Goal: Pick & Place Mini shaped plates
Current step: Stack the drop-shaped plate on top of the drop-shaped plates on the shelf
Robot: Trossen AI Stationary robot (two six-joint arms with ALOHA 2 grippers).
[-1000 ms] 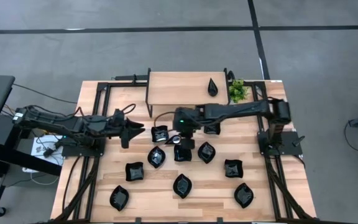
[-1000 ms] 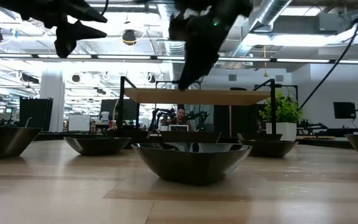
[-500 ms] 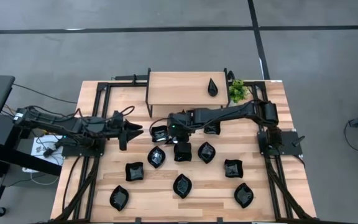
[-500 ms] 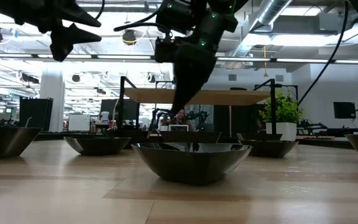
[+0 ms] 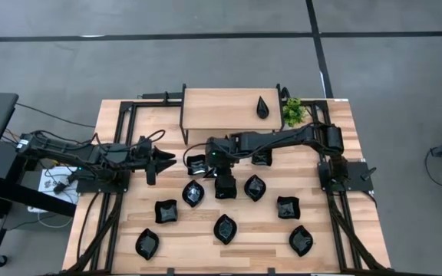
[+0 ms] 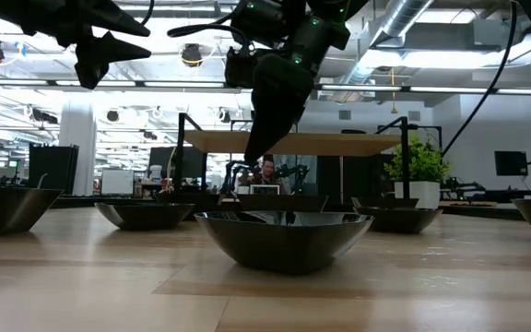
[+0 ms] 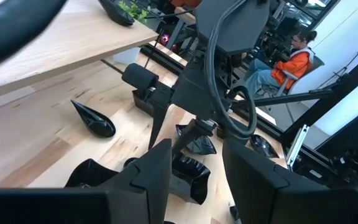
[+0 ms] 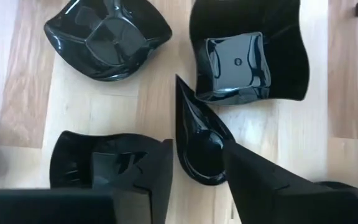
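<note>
mini shaped plates [image 5: 225,228] lie spread over the middle and front of the table [image 5: 259,230]. one more teardrop [image 5: 262,107] sits on the raised wooden shelf [image 5: 213,107] along the back edge, beside the small green plant [image 5: 293,113] at the back right corner.

over the last second the right gripper [image 5: 219,167] has shifted a little toward the left edge, dropped closer to the wood and spread its jaws. it now hangs near the table's middle, slightly toward the back edge. its own wrist view shows the right gripper [image 8: 196,144] partly open and holding nothing, with a teardrop plate [image 8: 194,134] lying flat on the wood between its fingers. whether that dish has just been let go or is about to be taken cannot be told, though the descent suggests a grasp being lined up.

just beside the teardrop's pointed tip sits a square plate [image 8: 247,56], with its own flat square bottom showing inside.

the left gripper [image 5: 159,161] waits above the table toward the left edge, jaws apart and empty.

the dishes are glossy black with a hard, mirror-like glaze, shallow, with wavy raised rims. they come as rounded squares, pointed leaf ovals and narrow teardrops. the slick curved walls probably leave little for the fingers to bite on. the table is pale, matt planked wood.
</note>
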